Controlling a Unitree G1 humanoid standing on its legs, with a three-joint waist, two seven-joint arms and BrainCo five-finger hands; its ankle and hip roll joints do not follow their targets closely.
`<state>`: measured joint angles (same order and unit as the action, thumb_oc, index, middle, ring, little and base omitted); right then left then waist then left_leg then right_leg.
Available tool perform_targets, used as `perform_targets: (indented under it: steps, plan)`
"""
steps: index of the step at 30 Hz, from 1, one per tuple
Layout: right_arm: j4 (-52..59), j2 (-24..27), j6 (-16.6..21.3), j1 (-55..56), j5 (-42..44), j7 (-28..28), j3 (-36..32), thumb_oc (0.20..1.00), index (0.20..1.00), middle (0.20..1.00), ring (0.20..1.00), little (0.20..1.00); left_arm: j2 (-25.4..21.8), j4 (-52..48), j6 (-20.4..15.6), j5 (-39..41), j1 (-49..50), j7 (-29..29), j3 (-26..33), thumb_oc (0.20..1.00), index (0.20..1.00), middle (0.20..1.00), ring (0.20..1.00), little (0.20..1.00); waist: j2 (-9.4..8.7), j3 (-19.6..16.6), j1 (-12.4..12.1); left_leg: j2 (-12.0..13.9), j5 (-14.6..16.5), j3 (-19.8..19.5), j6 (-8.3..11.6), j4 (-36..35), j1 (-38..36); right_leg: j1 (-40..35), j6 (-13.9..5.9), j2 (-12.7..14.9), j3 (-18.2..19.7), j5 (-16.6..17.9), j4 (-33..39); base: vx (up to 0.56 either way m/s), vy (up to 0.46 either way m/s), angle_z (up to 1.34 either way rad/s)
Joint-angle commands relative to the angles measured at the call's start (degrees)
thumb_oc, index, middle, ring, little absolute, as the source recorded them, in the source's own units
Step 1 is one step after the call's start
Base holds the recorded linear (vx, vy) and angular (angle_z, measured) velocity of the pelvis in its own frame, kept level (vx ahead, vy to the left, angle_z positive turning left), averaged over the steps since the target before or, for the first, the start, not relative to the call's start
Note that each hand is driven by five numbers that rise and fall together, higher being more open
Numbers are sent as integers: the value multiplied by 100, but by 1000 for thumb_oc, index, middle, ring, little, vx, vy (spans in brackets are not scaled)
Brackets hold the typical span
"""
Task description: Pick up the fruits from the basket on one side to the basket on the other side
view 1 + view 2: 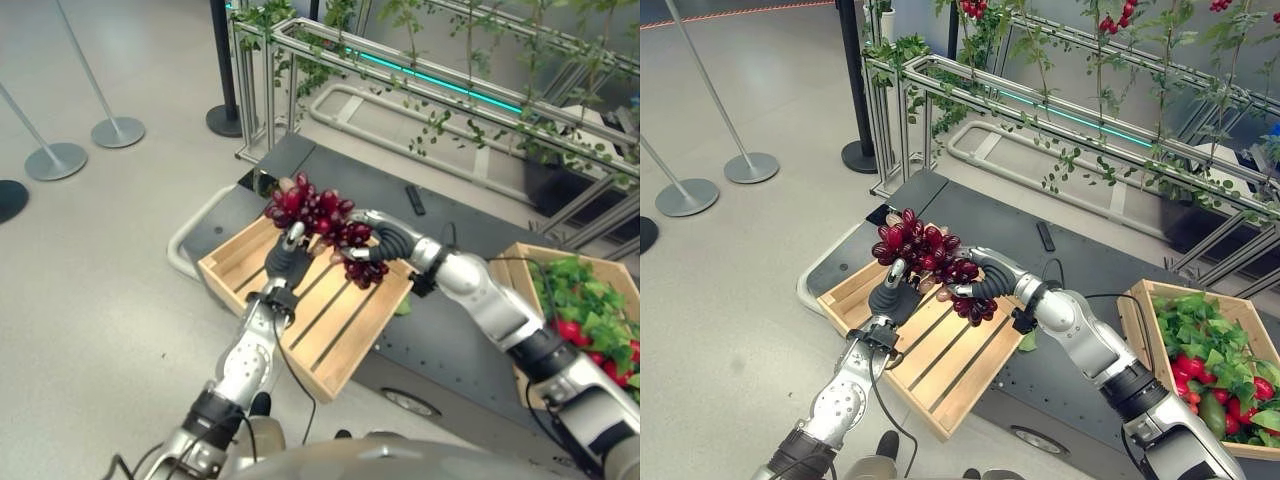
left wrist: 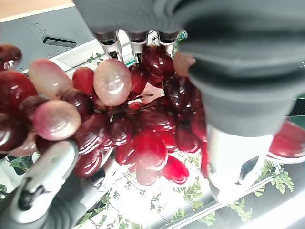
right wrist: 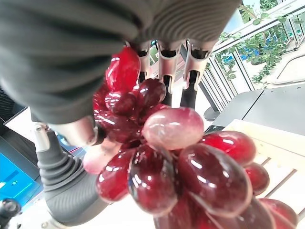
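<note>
A bunch of red grapes (image 1: 318,212) hangs above the slatted wooden crate (image 1: 335,335) on my left. My left hand (image 1: 283,262) reaches up from below, its fingers (image 2: 114,42) and thumb spread open at the lower left of the bunch (image 2: 143,143). My right hand (image 1: 388,243) comes in from the right, its fingers (image 3: 167,62) curled round the right end of the grapes (image 3: 190,162). A second wooden crate (image 1: 520,262) on my right holds green leaves and red fruits (image 1: 575,330).
Both crates rest on a dark platform (image 1: 450,340), where a small black remote-like object (image 1: 415,199) lies further back. Behind it runs a metal rail frame with vines (image 1: 420,90). Stanchion bases (image 1: 118,131) stand on the floor to the left.
</note>
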<state>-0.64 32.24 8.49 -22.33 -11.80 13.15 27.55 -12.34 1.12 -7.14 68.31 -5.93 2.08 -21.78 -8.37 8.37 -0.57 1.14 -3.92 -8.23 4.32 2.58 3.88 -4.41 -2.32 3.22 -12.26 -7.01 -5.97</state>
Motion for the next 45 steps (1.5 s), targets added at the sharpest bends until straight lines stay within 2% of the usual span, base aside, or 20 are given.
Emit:
perform_targets:
  steps: [1, 7, 8, 9, 10, 11, 12, 24, 25, 27, 39, 40, 41, 45]
  plan:
    - [214, -81, 157, -131, -68, -17, 219, 200, 200, 200, 200, 200, 269, -686, -183, -67, -776, 243, -356, 1000, 1000, 1000, 1000, 1000, -51, -148, 69, -8, 692, 44, -198, 322, -230, 167, -429, 151, -38, -31, -431, 0, 0, 0]
    - [242, -75, 157, -126, -37, 7, 248, 200, 200, 200, 200, 200, 320, -696, -182, -44, -847, 233, -429, 1000, 1000, 1000, 1000, 1000, -69, -156, 81, 9, 691, 26, -182, 319, -240, 157, -419, 126, -52, -37, -426, -1, -5, 3]
    - [241, -74, 161, -124, -37, -3, 254, 200, 200, 200, 200, 200, 335, -699, -180, -52, -879, 231, -483, 834, 834, 834, 834, 834, -72, -156, 91, 15, 691, 20, -176, 319, -244, 157, -413, 119, -53, -43, -434, -1, -12, 7]
    - [256, -73, 163, -123, -34, -7, 249, 200, 200, 200, 200, 200, 345, -703, -182, -59, -906, 225, -508, 608, 608, 608, 608, 608, -74, -156, 99, 23, 695, 23, -172, 323, -246, 159, -410, 118, -55, -43, -439, -1, -12, 7]
    - [257, -72, 163, -123, -33, -7, 248, 200, 200, 200, 200, 200, 346, -702, -182, -59, -907, 225, -509, 555, 555, 555, 555, 555, -73, -155, 98, 23, 696, 23, -172, 324, -245, 159, -409, 117, -55, -44, -440, 0, 0, 0]
    - [276, -82, 156, -137, -17, -9, 262, 200, 200, 200, 200, 200, 362, -695, -215, -70, -943, 203, -551, 247, 247, 247, 247, 247, -76, -156, 104, 24, 699, 19, -171, 326, -249, 159, -404, 110, -59, -46, -447, 0, 0, 0]
    - [282, -84, 158, -150, -30, -26, 269, 200, 200, 200, 200, 200, 376, -693, -223, -64, -965, 187, -569, 200, 200, 200, 200, 200, -78, -155, 108, 26, 697, 19, -168, 318, -258, 156, -403, 105, -60, -46, -444, 0, 0, 0]
    - [244, -149, 146, -221, 2, -77, 350, 200, 200, 200, 200, 200, 407, -678, -211, -95, -1051, 168, -698, 200, 200, 200, 200, 200, -86, -146, 121, 28, 703, 51, -183, 307, -249, 190, -430, 122, -43, -14, -426, 0, 0, 0]
    - [251, -137, 150, -208, 11, -48, 345, 200, 200, 200, 200, 200, 369, -617, -257, -43, -1105, 135, -471, 200, 200, 200, 200, 200, -83, -156, 120, 26, 704, 56, -187, 299, -252, 186, -436, 128, -37, -6, -411, 0, 0, 0]
    - [226, -142, 140, -200, -24, -22, 349, 200, 200, 200, 200, 200, 374, -669, -240, -29, -1086, 154, -467, 200, 200, 200, 200, 200, -76, -162, 127, 24, 707, 75, -193, 288, -262, 185, -440, 135, -27, 6, -400, 0, 0, 0]
    - [195, -203, 114, -204, -1, -1, 419, 200, 200, 200, 200, 200, 398, -797, -204, -40, -1011, 161, -633, 200, 200, 200, 200, 200, -76, -149, 119, 15, 706, 102, -208, 279, -250, 208, -439, 135, 6, 15, -390, 1, 3, 0]
    - [194, -208, 108, -202, 12, 5, 416, 567, 567, 567, 567, 567, 397, -792, -200, -50, -1001, 157, -643, 200, 200, 200, 200, 200, -75, -148, 118, 13, 706, 101, -209, 275, -251, 210, -437, 134, 7, 14, -390, 0, 0, 0]
    - [194, -208, 107, -201, 12, 6, 416, 1000, 1000, 1000, 1000, 1000, 397, -793, -200, -50, -1001, 157, -644, 200, 200, 200, 200, 200, -76, -148, 118, 13, 705, 102, -209, 274, -251, 211, -437, 134, 7, 14, -390, 0, 0, 0]
    - [241, -200, 104, -167, 73, -36, 360, 1000, 1000, 1000, 1000, 1000, 403, -779, -200, -67, -939, 173, -653, 200, 200, 200, 200, 200, -63, -134, 125, 7, 705, 93, -210, 272, -249, 227, -437, 137, 14, 14, -397, 0, 0, 0]
